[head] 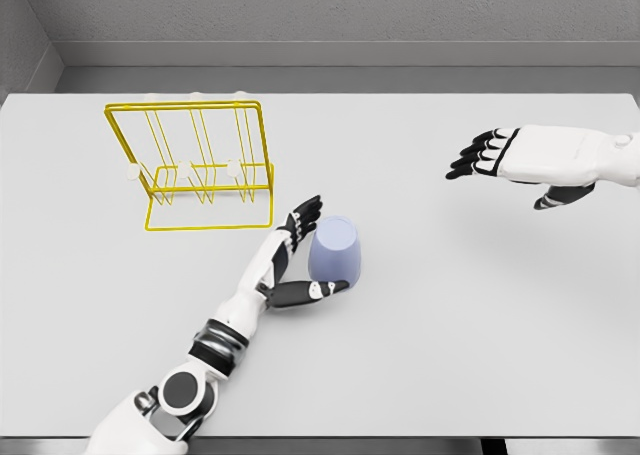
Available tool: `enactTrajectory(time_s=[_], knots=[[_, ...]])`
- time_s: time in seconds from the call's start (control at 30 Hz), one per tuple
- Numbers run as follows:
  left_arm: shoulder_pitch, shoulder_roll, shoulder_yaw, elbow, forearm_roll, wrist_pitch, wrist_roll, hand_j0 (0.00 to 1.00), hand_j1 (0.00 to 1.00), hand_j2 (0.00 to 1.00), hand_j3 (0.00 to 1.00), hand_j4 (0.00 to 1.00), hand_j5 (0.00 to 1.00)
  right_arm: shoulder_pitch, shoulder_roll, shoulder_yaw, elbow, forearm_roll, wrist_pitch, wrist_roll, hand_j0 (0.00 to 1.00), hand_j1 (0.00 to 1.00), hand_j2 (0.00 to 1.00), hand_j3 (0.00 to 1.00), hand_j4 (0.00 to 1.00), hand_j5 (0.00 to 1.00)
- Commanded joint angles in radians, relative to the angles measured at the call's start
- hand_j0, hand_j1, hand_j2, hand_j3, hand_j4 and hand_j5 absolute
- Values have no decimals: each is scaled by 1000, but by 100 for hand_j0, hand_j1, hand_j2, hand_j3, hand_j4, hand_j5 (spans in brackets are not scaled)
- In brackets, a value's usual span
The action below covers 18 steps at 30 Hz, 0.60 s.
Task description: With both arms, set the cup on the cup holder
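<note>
A pale lavender cup (pixel 335 249) stands upside down on the white table, about at the middle. My left hand (pixel 302 255) is right beside the cup on its left, fingers spread along its side and the thumb under its near edge, without a closed grasp. The yellow wire cup holder (pixel 195 165) with white-tipped pegs stands upright behind and to the left of the cup. My right hand (pixel 500 157) hovers over the table at the right, palm down, fingers stretched out and holding nothing.
The white table (pixel 480 325) runs to a grey wall at the back. Its front edge shows at the bottom of the view.
</note>
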<state>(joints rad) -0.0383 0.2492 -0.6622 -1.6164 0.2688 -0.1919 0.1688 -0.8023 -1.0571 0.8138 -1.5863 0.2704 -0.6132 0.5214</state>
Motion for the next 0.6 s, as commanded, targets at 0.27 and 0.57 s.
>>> enactTrajectory(time_s=[0.27,0.57], knots=[[-23,-30,-14,23,-8,0,-2,100,100,100,100,100,100,-3,0,-1,0,-7,2,2,100,100,100,100,100,100],[-28,-48,-16,43,-14,2,-2,100,100,100,100,100,100,-2,0,-1,0,-7,2,2,100,100,100,100,100,100]])
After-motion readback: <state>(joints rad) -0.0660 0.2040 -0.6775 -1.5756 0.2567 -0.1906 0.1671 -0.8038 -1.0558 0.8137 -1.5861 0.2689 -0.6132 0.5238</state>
